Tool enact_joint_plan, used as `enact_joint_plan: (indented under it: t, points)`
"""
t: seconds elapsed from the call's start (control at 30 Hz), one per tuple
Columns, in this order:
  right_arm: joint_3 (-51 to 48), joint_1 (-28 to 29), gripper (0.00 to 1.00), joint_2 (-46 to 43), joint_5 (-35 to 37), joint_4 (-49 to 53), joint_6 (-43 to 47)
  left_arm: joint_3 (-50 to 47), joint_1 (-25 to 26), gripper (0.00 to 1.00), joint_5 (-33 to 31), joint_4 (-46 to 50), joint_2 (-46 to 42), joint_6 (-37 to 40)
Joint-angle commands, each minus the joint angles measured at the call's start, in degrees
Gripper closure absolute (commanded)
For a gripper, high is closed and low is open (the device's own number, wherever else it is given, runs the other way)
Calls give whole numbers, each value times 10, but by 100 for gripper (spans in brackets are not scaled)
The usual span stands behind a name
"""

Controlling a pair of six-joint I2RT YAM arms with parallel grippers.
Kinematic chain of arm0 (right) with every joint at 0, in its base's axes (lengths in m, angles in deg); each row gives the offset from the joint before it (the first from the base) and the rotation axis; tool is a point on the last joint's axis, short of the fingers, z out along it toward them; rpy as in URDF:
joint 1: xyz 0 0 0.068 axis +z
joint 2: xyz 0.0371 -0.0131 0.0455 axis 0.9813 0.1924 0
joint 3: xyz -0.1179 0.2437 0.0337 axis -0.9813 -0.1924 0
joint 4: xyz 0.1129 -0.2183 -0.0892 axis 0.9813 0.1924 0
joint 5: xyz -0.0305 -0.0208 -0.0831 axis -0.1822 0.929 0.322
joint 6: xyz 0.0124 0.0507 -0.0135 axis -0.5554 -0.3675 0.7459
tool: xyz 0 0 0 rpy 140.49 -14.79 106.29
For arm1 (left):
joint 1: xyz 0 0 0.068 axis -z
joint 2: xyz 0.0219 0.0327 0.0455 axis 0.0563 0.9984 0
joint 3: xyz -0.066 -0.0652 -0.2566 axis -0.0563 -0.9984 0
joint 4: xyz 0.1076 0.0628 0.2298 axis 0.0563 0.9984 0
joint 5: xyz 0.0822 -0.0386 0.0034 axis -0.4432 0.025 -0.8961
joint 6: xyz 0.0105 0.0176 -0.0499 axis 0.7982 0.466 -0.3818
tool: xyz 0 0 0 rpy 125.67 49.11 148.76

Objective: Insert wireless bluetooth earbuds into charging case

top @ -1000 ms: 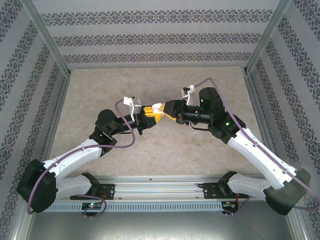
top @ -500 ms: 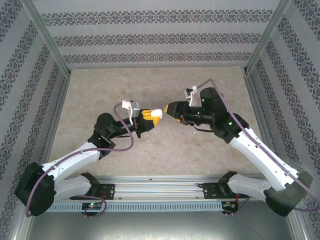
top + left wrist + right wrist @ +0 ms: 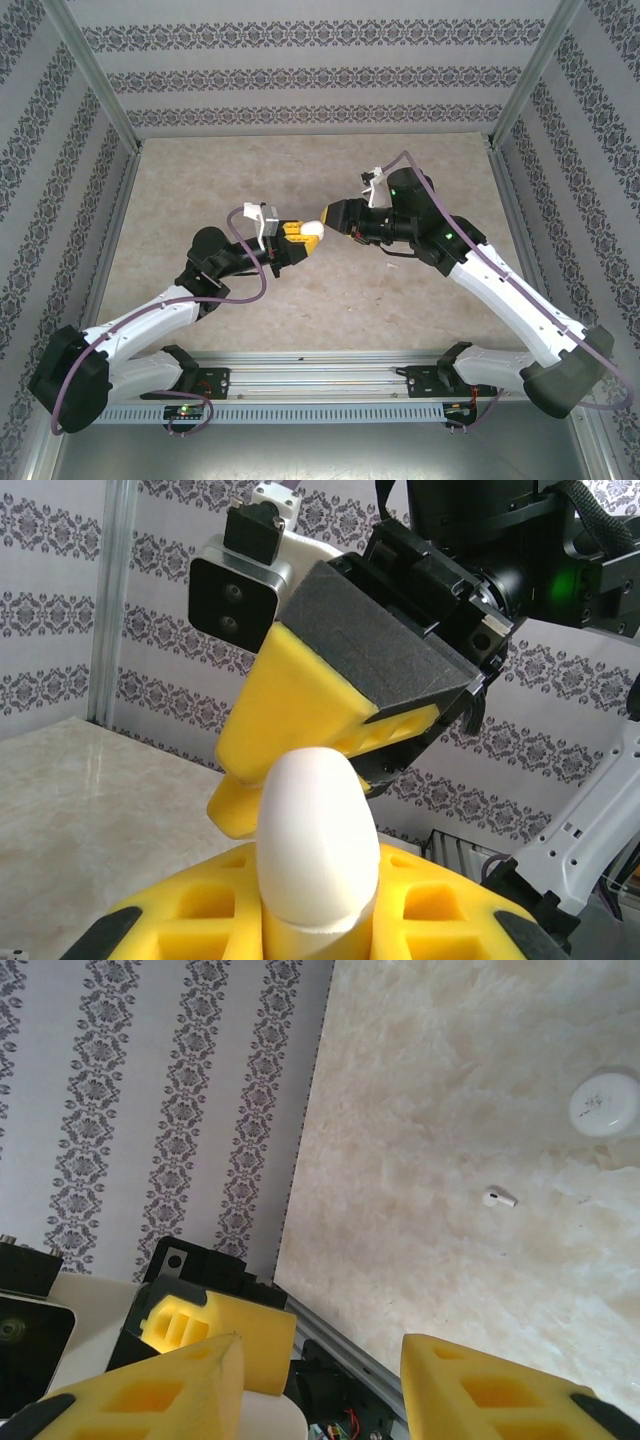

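Left pincer [image 3: 296, 233] clenched on charging case [image 3: 318, 845], long axis toward right pincer [image 3: 320, 1360]. Right released, empty. Earbud [image 3: 499, 1198] lies apart on bench [image 3: 450, 1080].

charging case [image 3: 318, 850]: white, upright (lid seemingly shut), in left hand [image 3: 300, 233] | earbud [image 3: 499, 1198]: loose on table [image 3: 420, 1110]

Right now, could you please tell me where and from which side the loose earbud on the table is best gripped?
Probably from straight above, closing the right pincer across the earbud where head meets stem. It lies flat and alone on the table, stem stretched sideways, with bare surface all round, so nothing blocks a descent.
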Motion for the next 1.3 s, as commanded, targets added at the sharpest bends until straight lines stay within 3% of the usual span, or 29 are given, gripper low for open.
enact_joint_plan:
  t: [0.0, 0.27, 0.53, 1.27]
  points:
    - [-21, 10, 55, -39, 2, -13, 20, 9, -9, 98, 22, -11, 8, -7]
    - [-44, 25, 55, -69, -9, -44, 27, 11, -16, 98, 27, -21, 13, -20]
    - [11, 49, 57, -7, -24, -17, 58, 17, -17, 98, 35, -28, 22, -24]
    - [114, 40, 60, 74, -12, 27, 57, 16, -17, 99, 52, 4, 38, -7]
